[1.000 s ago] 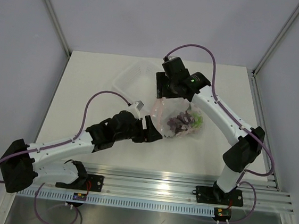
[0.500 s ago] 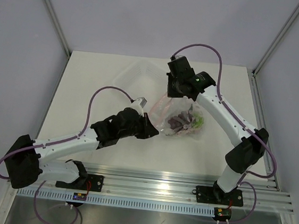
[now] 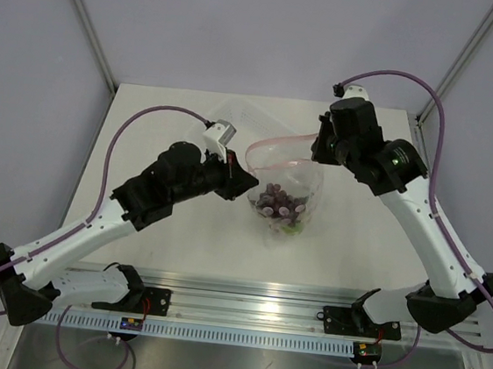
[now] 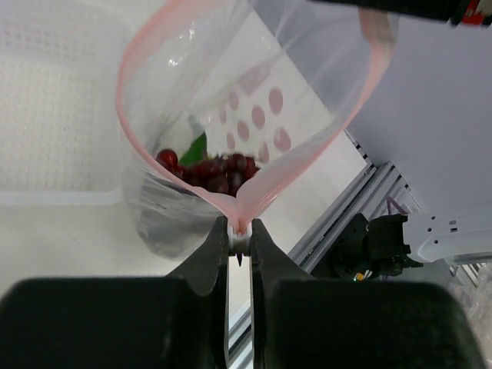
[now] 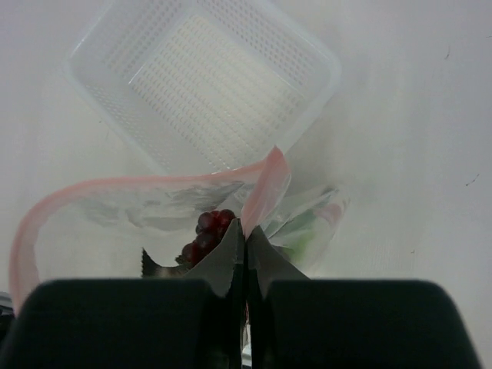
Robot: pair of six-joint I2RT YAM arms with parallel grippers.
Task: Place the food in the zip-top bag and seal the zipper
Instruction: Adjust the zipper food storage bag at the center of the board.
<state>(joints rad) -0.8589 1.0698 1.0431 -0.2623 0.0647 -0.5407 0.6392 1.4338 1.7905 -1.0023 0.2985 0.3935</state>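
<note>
The clear zip-top bag hangs off the table between my two grippers, its mouth spread into an open loop. The pink zipper runs around that loop. My left gripper is shut on the zipper's whitish end tab. My right gripper is shut on the pink strip at the opposite end. Food lies at the bag's bottom: the dark red grape bunch and green pieces. A grey tail-like shape shows beside the grapes.
The white perforated tray sits on the table behind the bag, toward the back left. The aluminium rail runs along the near edge. Frame posts stand at the back corners.
Both grippers have shut on the zipper's ends and lifted the bag off the table. The right arm swung right and the left arm rose, which spread the mouth.
</note>
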